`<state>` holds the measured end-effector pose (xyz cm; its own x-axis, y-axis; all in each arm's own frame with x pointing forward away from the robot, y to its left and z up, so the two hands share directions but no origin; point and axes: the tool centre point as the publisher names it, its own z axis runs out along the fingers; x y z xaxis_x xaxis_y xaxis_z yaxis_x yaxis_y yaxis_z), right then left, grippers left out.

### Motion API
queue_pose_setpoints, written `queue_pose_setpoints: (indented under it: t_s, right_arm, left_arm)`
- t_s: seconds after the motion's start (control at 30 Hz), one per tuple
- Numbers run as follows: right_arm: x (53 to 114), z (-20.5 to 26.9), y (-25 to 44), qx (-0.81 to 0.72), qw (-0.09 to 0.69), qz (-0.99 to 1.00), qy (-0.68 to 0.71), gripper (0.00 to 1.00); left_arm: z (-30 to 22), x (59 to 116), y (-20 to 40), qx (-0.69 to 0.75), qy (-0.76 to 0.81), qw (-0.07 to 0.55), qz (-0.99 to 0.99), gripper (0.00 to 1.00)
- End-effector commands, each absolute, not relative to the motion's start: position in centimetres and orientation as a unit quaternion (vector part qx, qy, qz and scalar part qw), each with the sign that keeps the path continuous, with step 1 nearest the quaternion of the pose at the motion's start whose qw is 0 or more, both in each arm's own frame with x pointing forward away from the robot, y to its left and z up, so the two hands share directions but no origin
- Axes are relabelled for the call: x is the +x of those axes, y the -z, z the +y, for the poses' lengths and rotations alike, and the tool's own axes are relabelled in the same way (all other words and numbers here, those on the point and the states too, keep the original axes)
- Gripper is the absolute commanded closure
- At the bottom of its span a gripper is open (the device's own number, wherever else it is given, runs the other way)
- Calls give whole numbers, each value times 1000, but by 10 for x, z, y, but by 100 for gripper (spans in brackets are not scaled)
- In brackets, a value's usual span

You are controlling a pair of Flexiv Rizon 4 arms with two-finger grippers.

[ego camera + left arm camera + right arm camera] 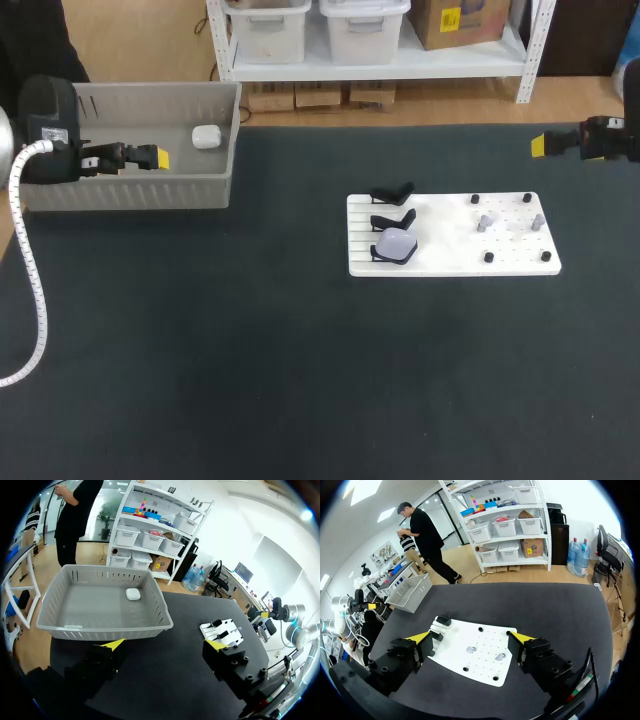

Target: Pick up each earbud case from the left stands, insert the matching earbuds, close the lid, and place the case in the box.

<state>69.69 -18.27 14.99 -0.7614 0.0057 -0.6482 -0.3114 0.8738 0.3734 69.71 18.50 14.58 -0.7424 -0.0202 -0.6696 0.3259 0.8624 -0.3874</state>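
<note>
White perforated plastic board (450, 262) as the reference. Along the board's left edge, three black curved stands (392, 193) in a row. On the nearest of them, a pale rounded earbud case (397, 243); the other two bare. On the board's right half, two small grey earbuds (484, 222) among short black pegs (489, 257). Far to the left of the board, a grey slotted plastic basket (130, 195), with a white earbud case (206, 137) lying inside near its back right corner. Left gripper (165, 645) spread wide and empty, by the basket, well left of the board. Right gripper (470, 637) likewise spread wide, nothing held, beyond the board's far right corner, apart from it.
</note>
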Motion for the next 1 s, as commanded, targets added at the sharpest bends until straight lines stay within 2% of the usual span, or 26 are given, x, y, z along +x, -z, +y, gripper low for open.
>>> queue_pose_setpoints:
  t_s: [0.03,0.53,1.0]
  right_arm:
    - [697,-183,-149,-85,335,908,-237,0]
    - [697,-183,-149,-85,335,908,-237,0]
    - [697,-183,-149,-85,335,908,-237,0]
  left_arm:
    - [184,698,-147,84,246,347,901,0]
    - [184,698,-146,90,256,347,898,0]
    - [161,693,-157,284,382,376,795,0]
